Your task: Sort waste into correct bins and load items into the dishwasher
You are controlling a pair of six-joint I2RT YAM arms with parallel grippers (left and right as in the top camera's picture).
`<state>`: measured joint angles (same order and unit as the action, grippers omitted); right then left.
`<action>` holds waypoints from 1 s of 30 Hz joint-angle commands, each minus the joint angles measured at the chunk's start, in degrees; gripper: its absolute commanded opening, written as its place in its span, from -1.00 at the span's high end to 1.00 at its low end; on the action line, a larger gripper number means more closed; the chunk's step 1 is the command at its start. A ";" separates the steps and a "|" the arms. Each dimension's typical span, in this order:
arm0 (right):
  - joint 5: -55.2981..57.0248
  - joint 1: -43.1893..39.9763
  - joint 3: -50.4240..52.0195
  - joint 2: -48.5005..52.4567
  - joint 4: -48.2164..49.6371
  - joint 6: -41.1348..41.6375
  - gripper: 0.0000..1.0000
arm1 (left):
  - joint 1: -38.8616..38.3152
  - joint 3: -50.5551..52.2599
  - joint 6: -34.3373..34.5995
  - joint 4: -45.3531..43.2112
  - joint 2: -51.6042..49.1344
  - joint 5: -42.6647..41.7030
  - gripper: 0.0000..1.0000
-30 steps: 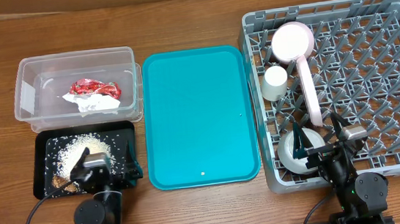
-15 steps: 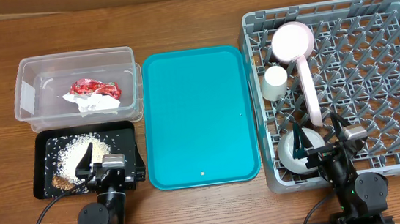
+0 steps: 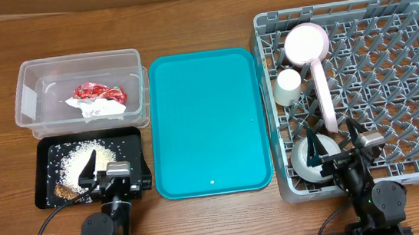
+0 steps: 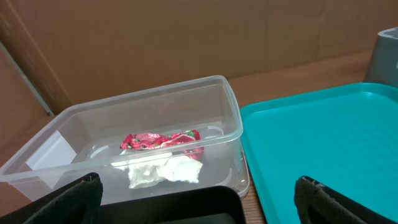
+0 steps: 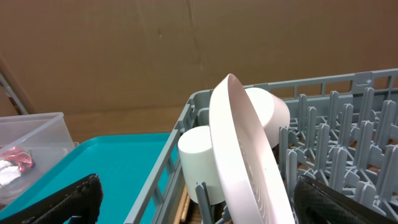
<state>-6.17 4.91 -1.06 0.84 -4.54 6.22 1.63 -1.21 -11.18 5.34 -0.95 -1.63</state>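
- Waste: the red wrapper [image 3: 97,90] and white napkin [image 3: 102,108] lie in the clear tub [image 3: 29,71] at the tabletop's far left. The rice grains [image 3: 82,154] lie in the black tray [image 3: 41,163] across its middle.
- Items: the pink plates [image 3: 323,95], cup [image 3: 289,85] and bowl [image 3: 303,159] sit along the grey rack's [image 3: 414,3] left side.
- Step, as judged: sorting looks complete, so park both arms without brushing the tray rim or the pegs.
- Left gripper [image 3: 115,174]: jaws spread, empty, well above the black tray's near right corner.
- Right gripper [image 3: 334,148]: jaws spread, empty, over the rack's near left corner, beside the bowl.
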 commanded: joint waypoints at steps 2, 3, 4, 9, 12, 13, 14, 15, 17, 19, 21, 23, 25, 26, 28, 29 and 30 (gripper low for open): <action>-0.33 -0.15 0.59 -0.68 0.35 -0.02 -1.00 | 0.37 0.52 -1.49 -0.07 0.74 0.57 -1.00; -0.33 -0.15 0.59 -0.68 0.35 -0.02 -1.00 | 0.37 0.52 -1.49 -0.07 0.74 0.57 -1.00; -0.33 -0.15 0.59 -0.68 0.35 -0.02 -1.00 | 0.37 0.52 -1.49 -0.07 0.74 0.57 -1.00; -0.33 -0.15 0.59 -0.68 0.35 -0.02 -1.00 | 0.31 0.52 2.34 -0.15 0.61 -0.72 -1.00; -0.33 -0.15 0.59 -0.68 0.35 -0.02 -1.00 | 0.22 0.52 10.58 -0.26 0.59 -1.14 -1.00; -0.33 -0.15 0.59 -0.68 0.35 -0.02 -1.00 | 0.22 0.52 11.02 -0.26 0.59 -1.11 -1.00; -0.33 -0.15 0.59 -0.68 0.35 -0.02 -1.00 | 0.22 0.52 11.04 -0.28 0.59 -1.22 -1.00; -0.33 -0.15 0.59 -0.68 0.35 -0.04 -1.00 | 0.22 0.52 11.04 -0.28 0.59 -1.40 -1.00; -0.33 -0.15 0.59 -0.68 0.35 -0.02 -1.00 | 0.22 0.52 11.76 -0.28 0.59 -1.40 -1.00; -0.33 -0.15 0.59 -0.68 0.35 -0.02 -1.00 | 0.22 0.52 13.94 -0.44 0.59 -1.38 -1.00; -0.33 -0.15 0.59 -0.68 0.35 -0.02 -1.00 | 0.22 0.52 15.30 -0.39 0.59 -1.09 -0.70; -0.33 -0.15 0.59 -0.68 0.35 -0.02 -1.00 | 0.22 0.52 15.50 -0.42 0.59 -0.76 -0.67; -0.33 -0.15 0.59 -0.68 0.35 -0.02 -1.00 | 0.22 0.52 15.47 -0.46 0.59 -0.68 -1.00; -0.33 -0.15 0.59 -0.68 0.35 -0.02 -1.00 | 0.22 0.52 15.47 -0.44 0.59 -0.70 -1.00; -0.33 -0.15 0.59 -0.68 0.35 -0.04 -1.00 | 0.22 0.52 15.47 -0.26 0.59 -0.72 -1.00; -0.33 -0.15 0.59 -0.68 0.35 -0.02 -1.00 | 0.22 0.52 15.47 -0.28 0.59 -0.72 -1.00; -0.33 -0.15 0.59 -0.68 0.35 -0.02 -1.00 | 0.22 0.52 15.47 -0.26 0.59 -0.72 -1.00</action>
<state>-6.17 4.91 -1.06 0.84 -4.51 6.20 1.63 -1.19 3.09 5.13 -0.95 -2.31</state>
